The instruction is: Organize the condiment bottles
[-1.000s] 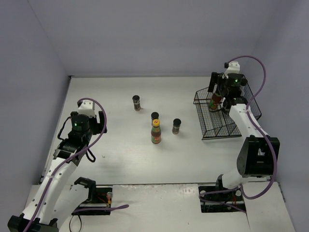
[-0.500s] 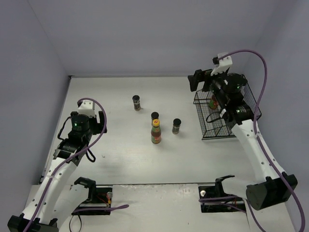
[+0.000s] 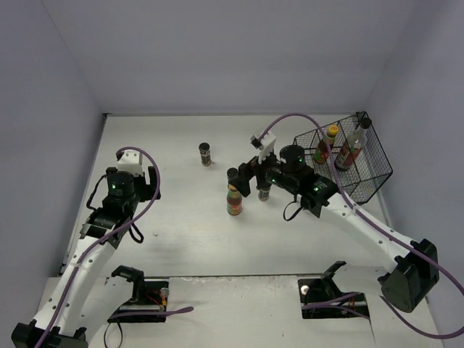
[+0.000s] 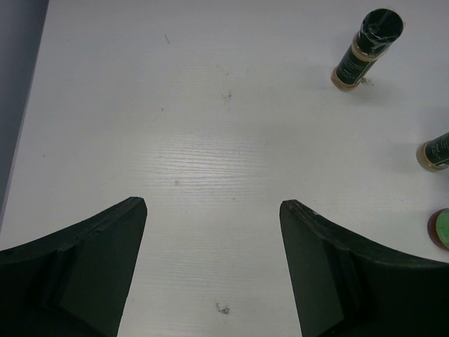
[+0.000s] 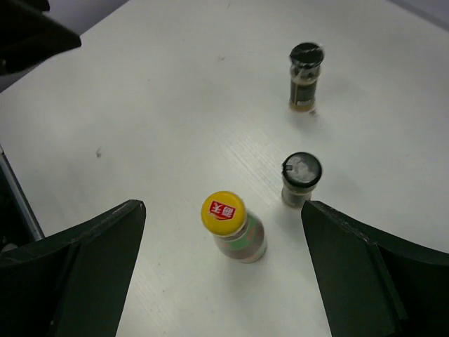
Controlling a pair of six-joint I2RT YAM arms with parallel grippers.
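A reddish-brown sauce bottle with a yellow cap (image 3: 234,199) stands mid-table. My right gripper (image 3: 252,185) hovers over it, open and empty. In the right wrist view the bottle (image 5: 238,232) stands between and below the wide-open jaws of that gripper (image 5: 223,207). Two dark spice jars (image 3: 206,154) (image 3: 233,175) stand beyond it; a third (image 3: 265,193) is partly hidden under the right gripper. The second sauce bottle (image 3: 323,148) and the tall clear bottle (image 3: 351,149) stand in the wire basket (image 3: 370,181). My left gripper (image 3: 151,185) is open and empty at the left (image 4: 212,205).
The black wire basket stands at the back right near the wall. The left wrist view shows bare white table under the fingers, one spice jar (image 4: 366,48) far ahead and another (image 4: 435,152) at the right edge. Grey walls close the table on three sides.
My right arm has left the basket and swung left to the table's middle, over the standing sauce bottle. The sauce bottle it was at stays in the basket. The left arm has not moved.
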